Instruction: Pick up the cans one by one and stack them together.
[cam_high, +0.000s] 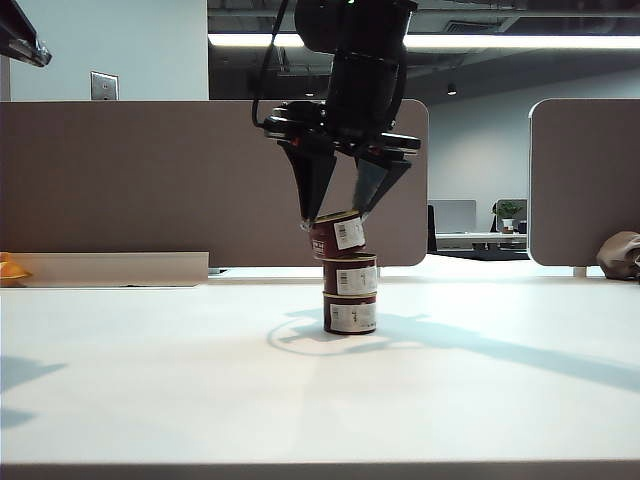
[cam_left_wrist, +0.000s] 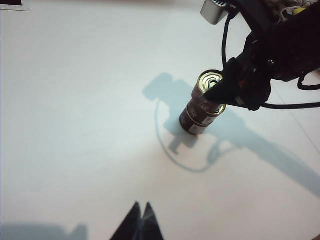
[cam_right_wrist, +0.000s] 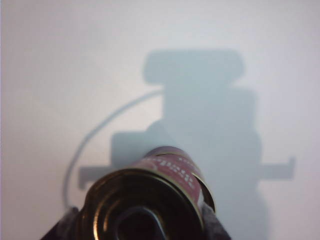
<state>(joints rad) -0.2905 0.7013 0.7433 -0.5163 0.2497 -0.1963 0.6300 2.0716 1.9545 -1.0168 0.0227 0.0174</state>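
Observation:
Three cans stand in one stack at the middle of the white table (cam_high: 150, 380): the bottom can (cam_high: 350, 312), the middle can (cam_high: 350, 274) and a top can (cam_high: 338, 235) that leans to one side. My right gripper (cam_high: 335, 218) comes down from above with a finger on each side of the top can's rim, shut on it. The right wrist view shows that can's gold lid (cam_right_wrist: 142, 207) close up between the right gripper (cam_right_wrist: 140, 225) fingers. The left gripper (cam_left_wrist: 141, 206) hovers shut and empty, well away from the stack (cam_left_wrist: 200, 107).
Brown partitions (cam_high: 150, 180) close off the back of the table, with a low beige board (cam_high: 110, 268) at their foot. An orange object (cam_high: 12, 270) lies at the far left edge. A brown bag (cam_high: 620, 255) sits far right.

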